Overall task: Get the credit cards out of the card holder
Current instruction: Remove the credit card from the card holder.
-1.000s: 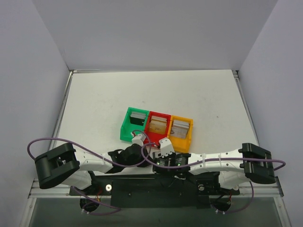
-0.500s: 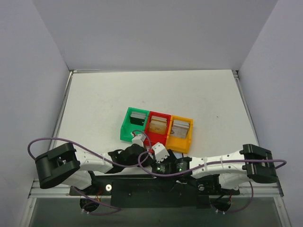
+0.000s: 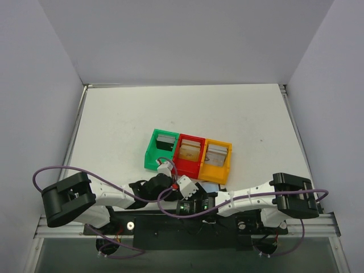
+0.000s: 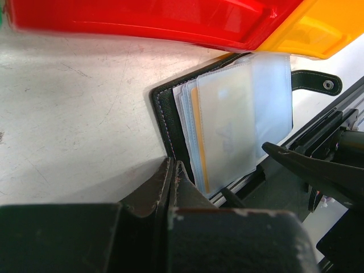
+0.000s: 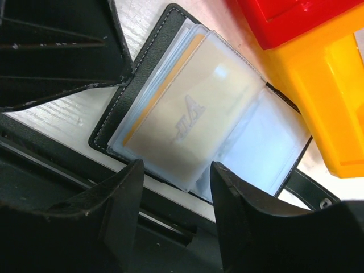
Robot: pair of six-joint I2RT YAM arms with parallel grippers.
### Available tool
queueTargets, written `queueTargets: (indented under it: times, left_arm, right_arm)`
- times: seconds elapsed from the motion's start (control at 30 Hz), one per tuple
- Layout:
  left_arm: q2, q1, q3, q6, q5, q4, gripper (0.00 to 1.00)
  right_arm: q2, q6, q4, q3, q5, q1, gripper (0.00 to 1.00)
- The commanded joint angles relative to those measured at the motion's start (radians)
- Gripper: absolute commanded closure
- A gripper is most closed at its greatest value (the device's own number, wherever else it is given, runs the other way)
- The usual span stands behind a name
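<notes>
Hovering parted and empty over the card holder [image 5: 187,119], right claw [image 5: 177,169], left claw [image 4: 172,170] clamped closed at its edge

Right wrist view: the card holder [image 5: 256,153] has its near edge and strap end behind the right gripper [image 5: 177,168]. Print on the front card [image 5: 187,122] is faint through the sleeve, unreadable; the cards stacked behind it cannot be counted. The three-box tray [image 5: 318,114] is cut by the top and right edges. Left wrist view: tray walls blurred, cut off at top; a card holder corner is hidden behind the left gripper [image 4: 172,168], contact with the cover unclear. Top view: card holder almost wholly under both wrists.
</notes>
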Motion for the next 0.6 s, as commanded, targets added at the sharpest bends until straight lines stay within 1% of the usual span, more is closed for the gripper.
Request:
queueTargets:
  times: [0.0, 0.2, 0.3, 0.37, 0.4, 0.47, 0.57]
  left_arm:
    - [-0.011, -0.005, 0.000, 0.013, 0.006, 0.019, 1.00]
    - [-0.009, -0.005, 0.000, 0.013, 0.008, 0.021, 1.00]
    - [-0.014, -0.005, -0.002, 0.013, 0.008, 0.021, 1.00]
    - [-0.016, -0.005, -0.002, 0.013, 0.008, 0.021, 1.00]
    - [-0.016, -0.005, -0.002, 0.013, 0.008, 0.021, 1.00]
    - [-0.017, -0.005, -0.002, 0.011, 0.008, 0.021, 1.00]
    - [-0.020, -0.005, -0.003, 0.011, 0.008, 0.021, 1.00]
  right_arm:
    - [0.001, 0.017, -0.070, 0.038, 0.071, 0.007, 0.57]
    - [-0.019, 0.053, -0.113, 0.034, 0.108, 0.010, 0.68]
    - [-0.025, 0.050, -0.112, 0.032, 0.108, 0.016, 0.69]
    - [-0.023, 0.021, -0.092, 0.035, 0.108, 0.039, 0.61]
    - [-0.023, 0.004, -0.074, 0.038, 0.105, 0.053, 0.52]
    - [-0.023, -0.010, -0.052, 0.041, 0.099, 0.066, 0.44]
    - [-0.020, -0.021, -0.031, 0.047, 0.096, 0.068, 0.43]
